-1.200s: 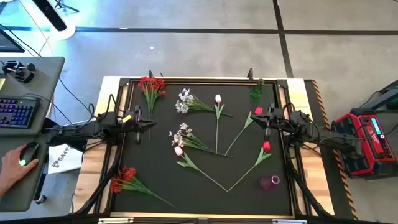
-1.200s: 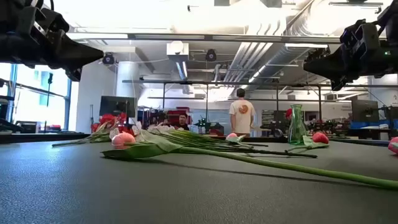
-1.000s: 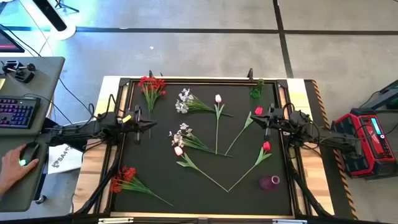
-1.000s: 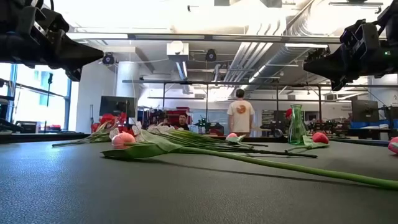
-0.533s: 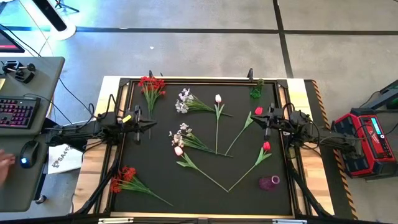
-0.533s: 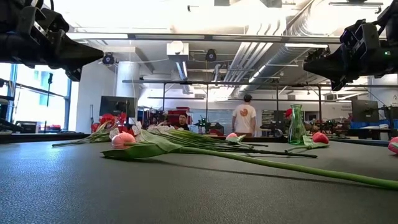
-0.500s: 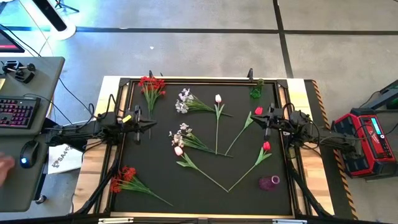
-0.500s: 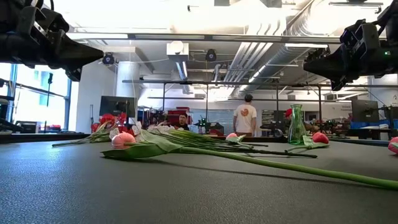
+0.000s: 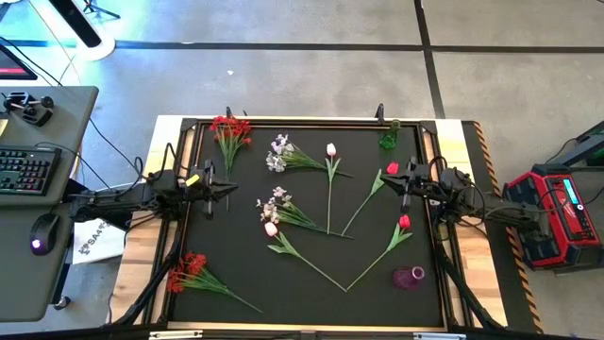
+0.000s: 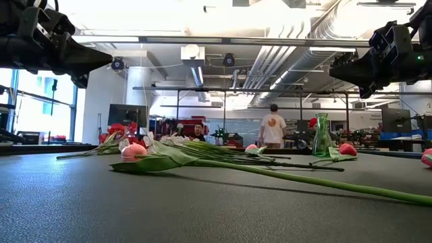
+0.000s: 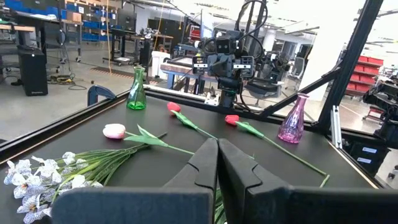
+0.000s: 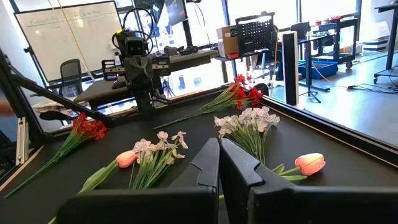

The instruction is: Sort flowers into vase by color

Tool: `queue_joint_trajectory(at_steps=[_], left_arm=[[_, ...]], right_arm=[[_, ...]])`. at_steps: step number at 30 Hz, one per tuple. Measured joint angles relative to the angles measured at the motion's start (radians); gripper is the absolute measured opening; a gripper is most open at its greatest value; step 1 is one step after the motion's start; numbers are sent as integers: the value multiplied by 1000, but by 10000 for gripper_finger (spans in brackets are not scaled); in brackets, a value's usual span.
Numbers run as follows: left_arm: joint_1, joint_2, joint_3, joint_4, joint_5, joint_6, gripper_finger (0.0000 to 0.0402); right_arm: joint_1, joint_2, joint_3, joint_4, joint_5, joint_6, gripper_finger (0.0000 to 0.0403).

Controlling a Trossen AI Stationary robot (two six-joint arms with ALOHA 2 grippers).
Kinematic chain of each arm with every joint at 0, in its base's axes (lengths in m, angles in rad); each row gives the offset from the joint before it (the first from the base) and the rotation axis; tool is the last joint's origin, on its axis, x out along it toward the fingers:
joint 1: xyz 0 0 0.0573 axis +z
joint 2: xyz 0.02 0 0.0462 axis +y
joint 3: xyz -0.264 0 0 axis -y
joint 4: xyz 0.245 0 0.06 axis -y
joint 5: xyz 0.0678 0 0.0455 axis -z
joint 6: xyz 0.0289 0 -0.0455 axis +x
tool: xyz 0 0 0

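Note:
Several green-stemmed flowers lie flat on the black mat. In the high view there are a red bunch at the far left and another red bunch at the near left. Two white-lavender sprigs, a white tulip, a pink tulip and two red tulips lie between them. A green vase stands far right, and a purple vase stands near right. My left gripper hovers shut over the mat's left side. My right gripper hovers shut over the right side.
A raised black frame borders the mat, with wooden table margins outside it. A desk with a keyboard and a mouse stands left of the table. A red device sits to the right. A person walks in the room behind.
Both arms and all the flowers have kept still. The hand on the mouse left of the table has drawn away out of view. The person in the room behind has walked toward the right.

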Motion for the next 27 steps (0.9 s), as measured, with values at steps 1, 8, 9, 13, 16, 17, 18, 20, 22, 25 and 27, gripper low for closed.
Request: queue_joint_trajectory(at_steps=[1,8,9,13,16,17,18,20,22,25,27], left_arm=[[0,0,0,0,0,0,0],[0,0,0,0,0,0,0],[0,0,0,0,0,0,0],[0,0,0,0,0,0,0],[0,0,0,0,0,0,0],[0,0,0,0,0,0,0],[0,0,0,0,0,0,0],[0,0,0,0,-4,34,0],[1,0,0,3,-24,162,0],[1,0,0,5,-43,363,0],[1,0,0,12,-61,461,0]], right_arm=[[0,0,0,0,0,0,0],[0,0,0,0,0,0,0],[0,0,0,0,0,0,0],[0,0,0,0,0,0,0],[0,0,0,0,0,0,0],[0,0,0,0,0,0,0],[0,0,0,0,0,0,0],[0,0,0,0,0,0,0],[0,0,0,0,0,0,0],[0,0,0,1,7,0,0],[-5,0,0,7,46,-3,0]])
